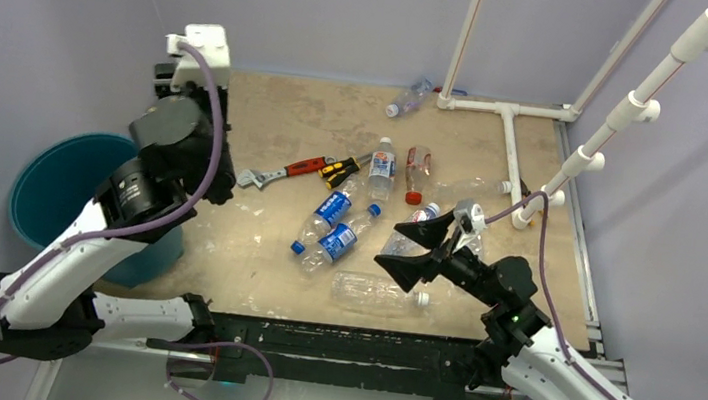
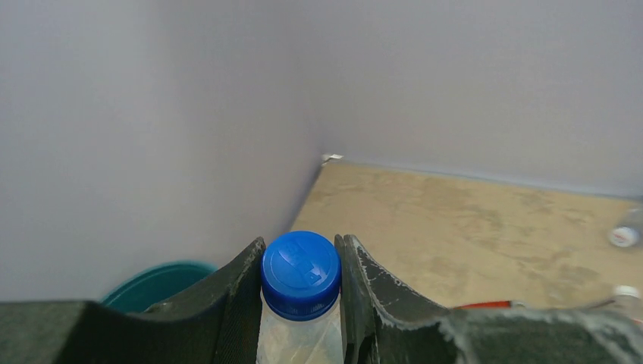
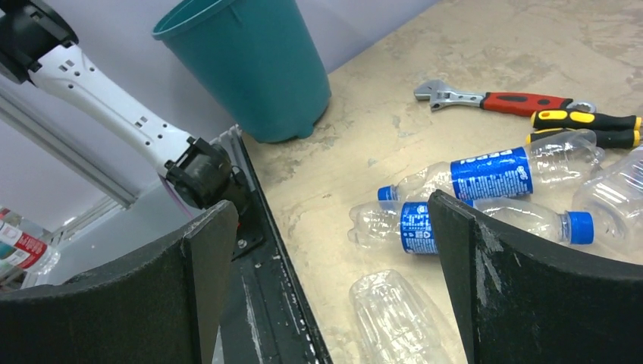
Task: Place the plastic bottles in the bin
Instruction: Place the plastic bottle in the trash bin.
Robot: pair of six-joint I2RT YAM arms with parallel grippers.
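My left gripper (image 2: 301, 241) is shut on the neck of a clear bottle with a blue cap (image 2: 300, 274), held up by the table's left edge; the teal bin's rim (image 2: 155, 282) shows below it. In the top view this gripper (image 1: 175, 77) is mostly hidden under its wrist. The bin (image 1: 54, 188) stands on the table's front left corner. My right gripper (image 1: 387, 244) is open and empty above a clear bottle (image 1: 375, 293) that lies near the front edge. Two blue-labelled bottles (image 1: 332, 208) (image 1: 340, 242) lie left of it. In the right wrist view the gripper (image 3: 331, 205) straddles the clear bottle (image 3: 394, 318).
A red-handled wrench (image 1: 283, 172) and a yellow-black screwdriver (image 1: 341, 170) lie mid-table. More bottles lie behind: a blue-labelled one (image 1: 382, 168), a red-capped one (image 1: 418, 172), one at the back (image 1: 409, 98). A white pipe frame (image 1: 512, 148) stands at the right.
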